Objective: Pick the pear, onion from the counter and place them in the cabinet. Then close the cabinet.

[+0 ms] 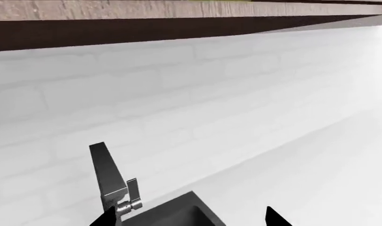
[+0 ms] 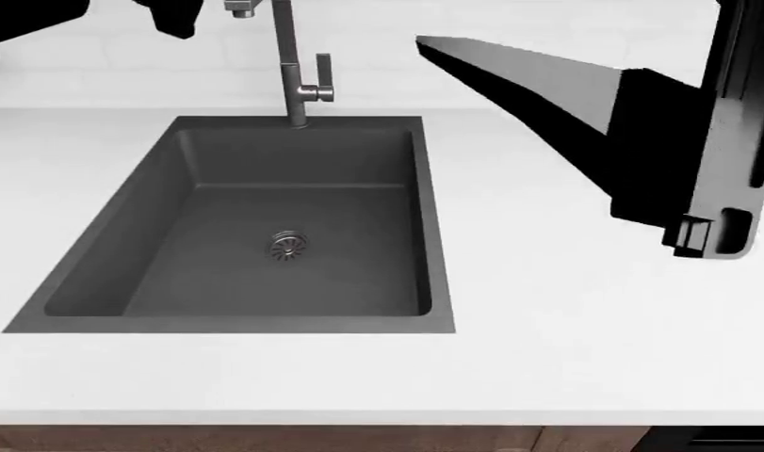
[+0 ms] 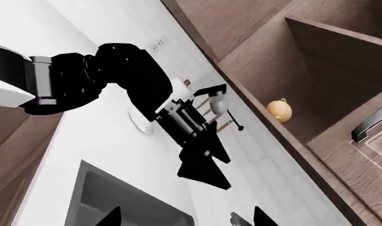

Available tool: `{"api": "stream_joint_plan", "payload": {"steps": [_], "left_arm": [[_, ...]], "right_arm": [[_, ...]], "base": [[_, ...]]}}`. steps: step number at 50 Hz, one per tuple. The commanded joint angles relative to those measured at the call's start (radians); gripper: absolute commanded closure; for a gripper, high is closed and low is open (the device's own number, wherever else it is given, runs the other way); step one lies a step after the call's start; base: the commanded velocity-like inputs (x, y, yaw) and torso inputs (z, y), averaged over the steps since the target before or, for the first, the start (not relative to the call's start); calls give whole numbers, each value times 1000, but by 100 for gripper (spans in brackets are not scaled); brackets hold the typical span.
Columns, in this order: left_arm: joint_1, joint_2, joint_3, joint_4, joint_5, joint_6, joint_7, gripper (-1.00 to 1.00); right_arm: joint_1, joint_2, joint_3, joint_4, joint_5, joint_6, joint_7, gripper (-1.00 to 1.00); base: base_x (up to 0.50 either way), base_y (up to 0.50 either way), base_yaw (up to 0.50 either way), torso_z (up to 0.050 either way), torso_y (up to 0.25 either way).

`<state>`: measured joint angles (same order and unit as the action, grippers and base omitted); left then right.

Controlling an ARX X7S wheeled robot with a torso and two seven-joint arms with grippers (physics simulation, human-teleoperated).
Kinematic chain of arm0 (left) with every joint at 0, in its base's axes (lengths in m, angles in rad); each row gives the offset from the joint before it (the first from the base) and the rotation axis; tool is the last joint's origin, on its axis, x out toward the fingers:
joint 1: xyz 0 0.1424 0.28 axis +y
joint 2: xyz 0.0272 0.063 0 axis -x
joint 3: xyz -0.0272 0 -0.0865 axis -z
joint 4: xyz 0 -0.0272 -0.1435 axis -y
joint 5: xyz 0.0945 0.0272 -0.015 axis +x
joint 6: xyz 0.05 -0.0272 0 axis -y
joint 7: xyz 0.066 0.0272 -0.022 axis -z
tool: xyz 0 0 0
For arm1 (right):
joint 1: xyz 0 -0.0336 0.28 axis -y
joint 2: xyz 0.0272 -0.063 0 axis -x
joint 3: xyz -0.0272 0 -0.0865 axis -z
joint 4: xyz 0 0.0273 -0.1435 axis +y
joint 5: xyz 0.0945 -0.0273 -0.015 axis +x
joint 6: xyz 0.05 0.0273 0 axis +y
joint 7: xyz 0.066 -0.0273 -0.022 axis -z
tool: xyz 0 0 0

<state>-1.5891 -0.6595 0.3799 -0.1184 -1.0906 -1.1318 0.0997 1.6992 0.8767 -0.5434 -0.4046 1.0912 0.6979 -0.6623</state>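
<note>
The onion (image 3: 279, 109), a tan bulb with a small tip, sits inside the open wooden cabinet (image 3: 322, 56) above the white brick wall. The pear does not show in any view. My left gripper (image 1: 191, 219) is open and empty, raised before the wall, over the far corner of the sink beside the faucet (image 1: 109, 174). In the right wrist view the left gripper (image 3: 203, 162) hangs below and to one side of the cabinet opening. My right gripper (image 3: 185, 219) is open too, nothing between its tips, facing the cabinet from farther off. The counter (image 2: 583, 311) is white, with a white container and a rack past the sink.
A dark grey sink (image 2: 168, 188) with a steel faucet (image 2: 287, 66) is set in the counter. My right arm (image 2: 696, 141) stands high at the right. A metal handle (image 3: 369, 123) sits on the wood panel beside the opening. A wall outlet (image 3: 157, 45) shows farther along.
</note>
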Motion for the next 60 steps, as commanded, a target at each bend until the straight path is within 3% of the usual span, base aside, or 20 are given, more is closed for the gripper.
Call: {"api": "stream_joint_plan", "payload": {"steps": [1,10,20,30,40,60], "left_arm": [[39,-24,0,19,-2,5,-4,-100],[55,-33,7,34,-4,7,1,-100],[114,-67,25,81,22,62,48,-100],[231,-121,-66,186,-56,122,44,-100],[266,-151,-114,222,-100,144,55,-100],[207,-130,-92,193,-84,128,43,-100]], "right_arm": [[-270,177,87,-167,58,-88,141,-100],[-366,192,68,-156,21,-130,130,-100],[-356,173,50,-152,13,-114,121,-100],[-294,115,22,-120,7,-67,120,-100],[-252,86,-6,-103,7,-24,101,-100],[-214,73,-25,-96,54,-8,-25,-100]], "base": [[0,0,0,0,0],[0,0,0,0,0],[0,0,0,0,0],[0,16,0,0,0],[-169,439,0,0,0],[-100,495,0,0,0]]}}
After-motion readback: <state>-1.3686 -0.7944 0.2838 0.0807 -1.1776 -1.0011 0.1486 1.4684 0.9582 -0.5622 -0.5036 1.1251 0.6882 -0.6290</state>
